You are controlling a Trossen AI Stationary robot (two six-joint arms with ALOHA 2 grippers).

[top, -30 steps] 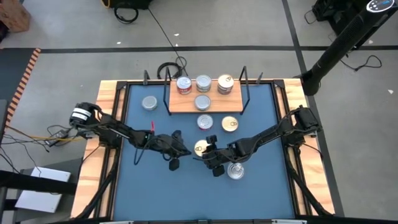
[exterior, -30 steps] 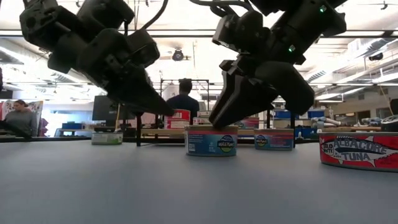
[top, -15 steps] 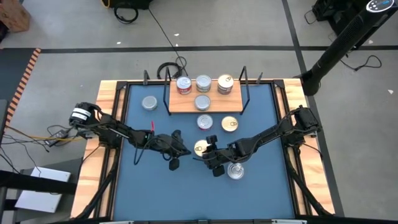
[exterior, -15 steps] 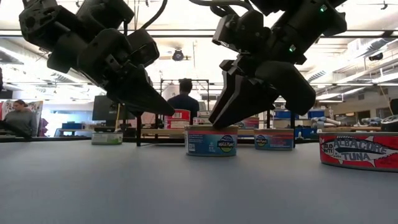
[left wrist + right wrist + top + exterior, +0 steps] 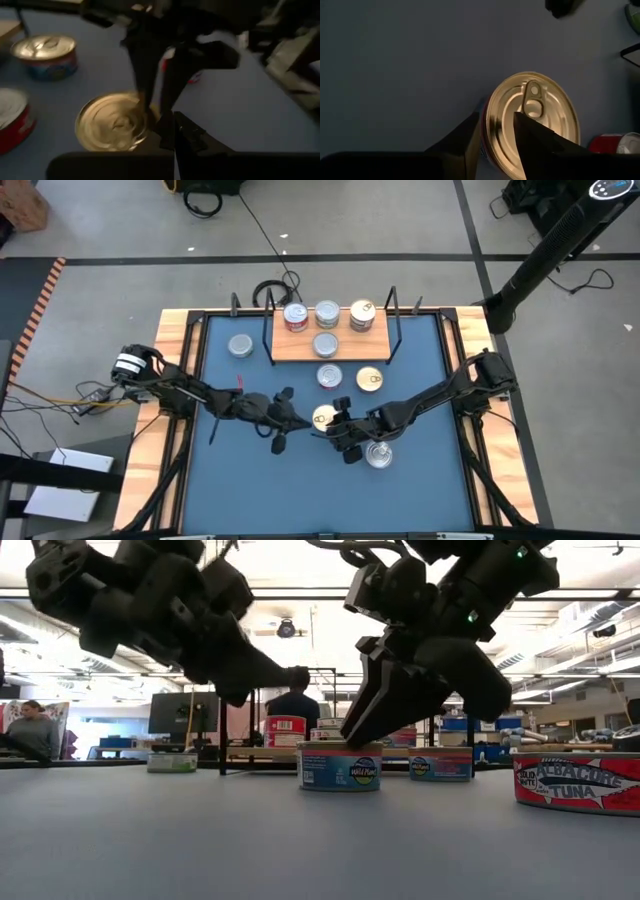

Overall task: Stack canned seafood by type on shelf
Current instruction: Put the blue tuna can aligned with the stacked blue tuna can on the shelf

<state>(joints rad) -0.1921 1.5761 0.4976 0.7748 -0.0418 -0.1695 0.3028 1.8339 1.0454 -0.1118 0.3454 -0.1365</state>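
Note:
A gold-topped tin [image 5: 322,415] with a blue label [image 5: 340,768] stands on the blue table in front of the shelf [image 5: 330,352]. My right gripper [image 5: 331,425] comes down on it from the table's right. Its fingers are a narrow gap apart at the tin's rim [image 5: 496,120]. My left gripper [image 5: 301,423] is shut and empty. It hovers just left of that tin, its tip raised off the table [image 5: 290,675]. On the shelf board stand a red-sided tin [image 5: 295,317], two silver-topped ones [image 5: 327,313] and a gold-topped one [image 5: 362,315]. My right gripper's fingers slant down from the table's right to the gold-topped tin's rim [image 5: 487,131]. One fingertip [image 5: 472,125] stands outside the wall and the other [image 5: 520,122] over the lid. I cannot tell whether they touch the tin, which stands flat on the table.
A red tuna tin with a silver top [image 5: 378,454] stands under my right arm, toward the near edge. Three more tins stand on the table: two just before the shelf [image 5: 329,376] [image 5: 369,380] and one left of it [image 5: 240,346]. People show in the room beyond [image 5: 295,700].
My left gripper has risen and tipped its point upward, away from the table, rolling a little about its wrist. My right gripper and the tins have stayed where they were.

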